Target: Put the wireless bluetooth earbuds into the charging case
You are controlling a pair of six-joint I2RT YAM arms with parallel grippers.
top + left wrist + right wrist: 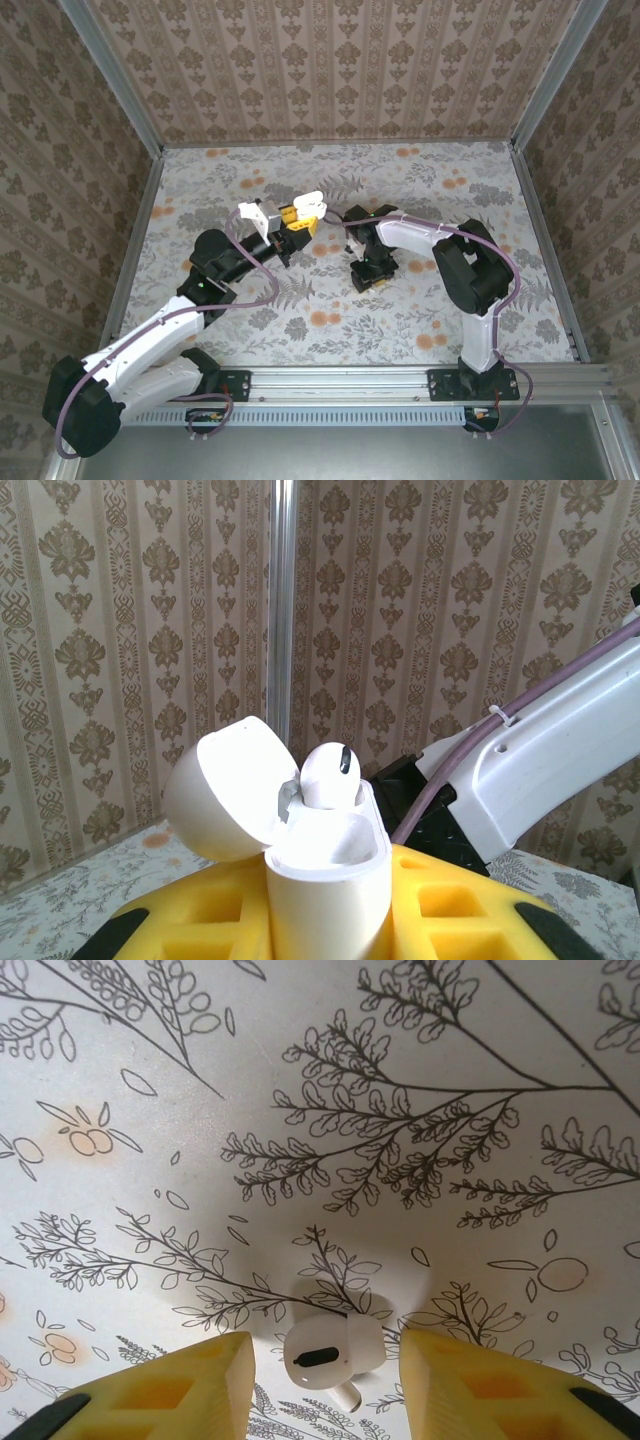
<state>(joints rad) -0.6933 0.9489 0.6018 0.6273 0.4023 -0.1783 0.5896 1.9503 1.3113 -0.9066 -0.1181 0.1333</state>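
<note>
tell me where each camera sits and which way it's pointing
Top external: high behind the robot, looking down on the table; left arm and right arm both show.
Left wrist: on the raised left arm, facing the wall; its yellow fingers grip the open charging case, one earbud seated inside.
Right wrist: facing down at the table; its fingers straddle the other earbud.
Shared: top and left wrist views both show the case.
</note>
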